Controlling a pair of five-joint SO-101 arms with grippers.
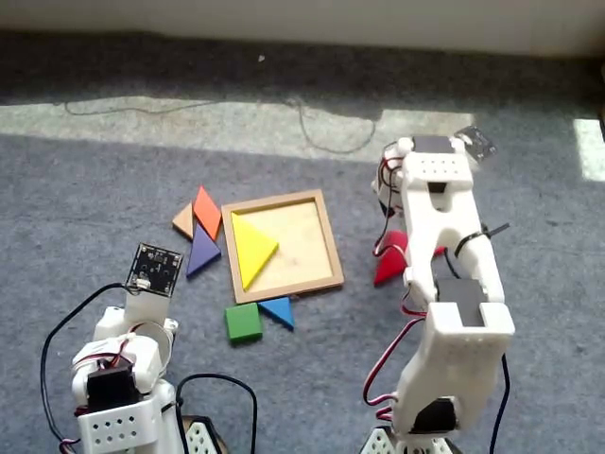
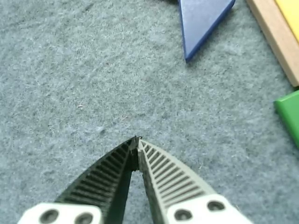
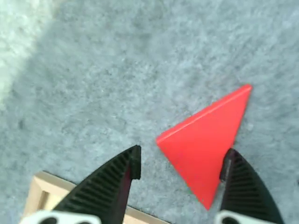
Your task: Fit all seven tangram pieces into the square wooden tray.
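The square wooden tray lies mid-carpet with a large yellow triangle inside it. Left of it sit an orange parallelogram, a tan piece and a dark blue triangle. A green square and a small blue triangle lie by the tray's near edge. A red triangle lies to the tray's right. My right gripper is open and low over the red triangle, one finger on either side. My left gripper is shut over bare carpet, short of the dark blue triangle.
The right arm's white body covers part of the red triangle from above. A thin cable loops across the sunlit strip of carpet at the back. The tray's corner sits close beside my right gripper. Open carpet lies left of the left arm.
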